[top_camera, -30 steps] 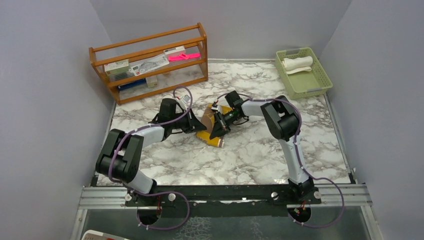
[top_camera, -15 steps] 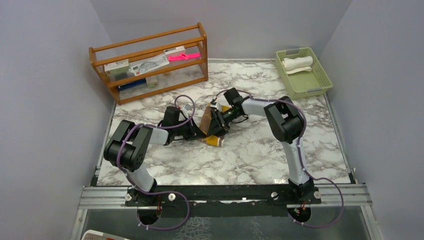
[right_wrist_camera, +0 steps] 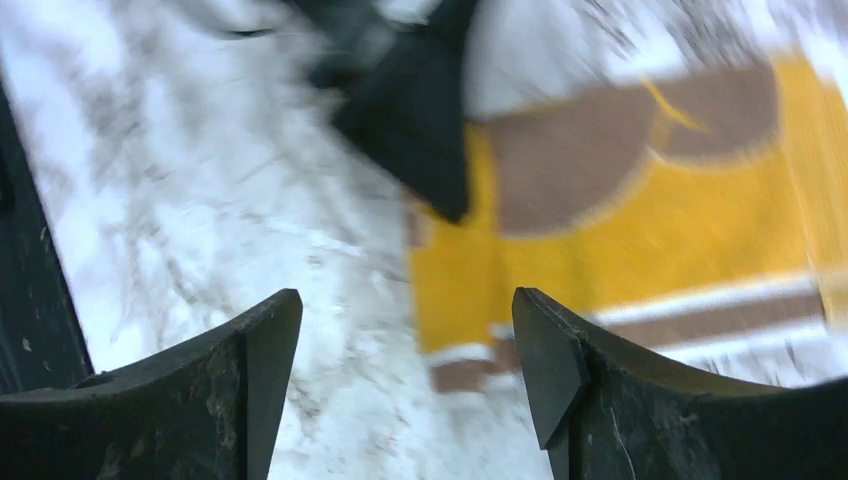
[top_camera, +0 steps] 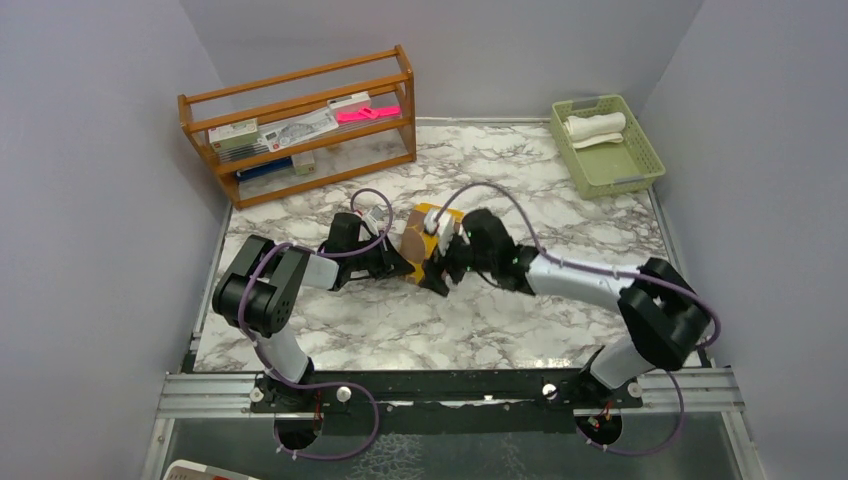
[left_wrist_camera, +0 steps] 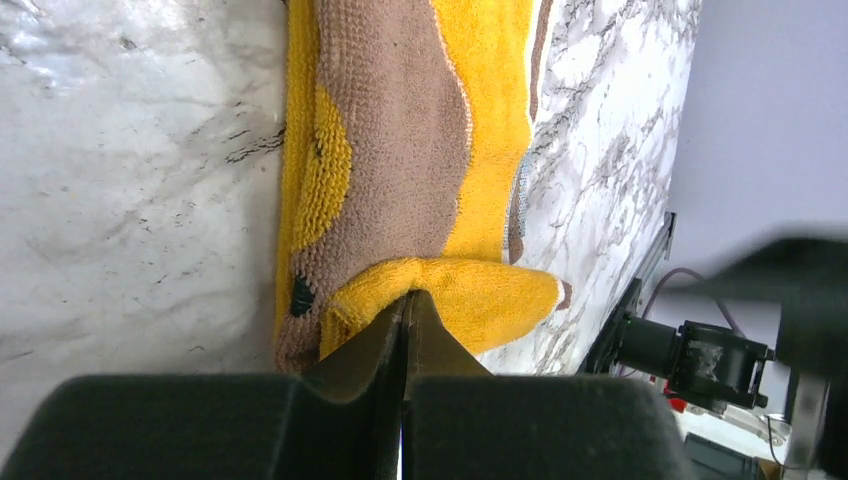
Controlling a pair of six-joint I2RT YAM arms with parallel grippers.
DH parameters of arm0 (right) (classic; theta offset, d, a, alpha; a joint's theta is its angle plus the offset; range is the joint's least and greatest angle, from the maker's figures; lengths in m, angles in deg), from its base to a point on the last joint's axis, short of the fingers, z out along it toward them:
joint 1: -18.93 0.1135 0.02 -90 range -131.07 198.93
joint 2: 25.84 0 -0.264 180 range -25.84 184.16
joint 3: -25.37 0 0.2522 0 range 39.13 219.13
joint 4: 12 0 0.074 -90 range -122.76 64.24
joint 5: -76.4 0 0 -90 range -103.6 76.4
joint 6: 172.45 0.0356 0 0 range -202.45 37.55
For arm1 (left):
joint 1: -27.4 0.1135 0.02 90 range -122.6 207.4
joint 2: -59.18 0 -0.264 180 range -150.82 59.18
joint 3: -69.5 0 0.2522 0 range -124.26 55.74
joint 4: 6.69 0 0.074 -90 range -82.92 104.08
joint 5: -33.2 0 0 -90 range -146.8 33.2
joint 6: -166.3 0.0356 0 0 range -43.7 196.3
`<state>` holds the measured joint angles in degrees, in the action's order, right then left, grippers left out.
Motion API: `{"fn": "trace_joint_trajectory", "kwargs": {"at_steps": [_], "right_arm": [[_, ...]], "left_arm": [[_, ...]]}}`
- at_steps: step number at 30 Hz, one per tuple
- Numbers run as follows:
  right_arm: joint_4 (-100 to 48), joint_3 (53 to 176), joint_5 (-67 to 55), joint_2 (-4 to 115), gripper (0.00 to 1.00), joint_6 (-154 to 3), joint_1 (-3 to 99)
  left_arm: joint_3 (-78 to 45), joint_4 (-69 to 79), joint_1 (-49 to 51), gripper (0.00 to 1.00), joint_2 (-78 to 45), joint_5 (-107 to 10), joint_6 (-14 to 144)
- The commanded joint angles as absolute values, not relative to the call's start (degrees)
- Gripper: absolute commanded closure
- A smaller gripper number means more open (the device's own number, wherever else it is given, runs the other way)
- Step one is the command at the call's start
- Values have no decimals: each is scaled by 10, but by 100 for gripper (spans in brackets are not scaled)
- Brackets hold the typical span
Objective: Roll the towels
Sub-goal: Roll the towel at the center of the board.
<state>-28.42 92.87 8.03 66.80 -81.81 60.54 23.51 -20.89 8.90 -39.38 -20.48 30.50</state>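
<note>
The mustard-yellow towel [top_camera: 424,240], with brown patches, lies partly folded in the middle of the marble table. My left gripper [top_camera: 398,262] is shut on a folded-over yellow edge of it [left_wrist_camera: 450,290], jaws pressed together [left_wrist_camera: 407,297]. My right gripper [top_camera: 443,266] hovers open just right of that spot. In the right wrist view it [right_wrist_camera: 405,325] has nothing between its fingers and sits over the marble at the towel's striped end [right_wrist_camera: 620,240]. The cream-white towel [top_camera: 596,127] lies rolled in the green basket.
The pale green basket [top_camera: 641,152] stands at the far right corner. A wooden shelf rack [top_camera: 300,125] holding boxes and a pink item stands at the far left. Grey walls close in the table on three sides.
My right gripper has opened and let go of the yellow towel, and its arm has swung round to reach in from the near right. The left gripper moved down, still pinching the towel.
</note>
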Motion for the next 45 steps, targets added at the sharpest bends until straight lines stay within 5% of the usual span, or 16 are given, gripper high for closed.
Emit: {"fn": "trace_joint_trajectory", "kwargs": {"at_steps": [1, 4, 13, 30, 45], "right_arm": [[15, 771, 4, 610, 22, -1048, 695], [80, 725, 34, 622, 22, -1151, 724], [153, 729, -125, 747, 30, -1317, 800], [135, 712, -242, 782, 57, -1333, 816], [115, 744, -221, 809, 63, -1304, 816]], "left_arm": [[251, -158, 90, 100, -427, -271, 339], [251, -158, 90, 100, -431, -268, 342], [258, -158, 94, 100, -434, -263, 345], [258, -143, 111, 100, -425, -256, 353], [251, -114, 117, 100, -406, -256, 361]]}}
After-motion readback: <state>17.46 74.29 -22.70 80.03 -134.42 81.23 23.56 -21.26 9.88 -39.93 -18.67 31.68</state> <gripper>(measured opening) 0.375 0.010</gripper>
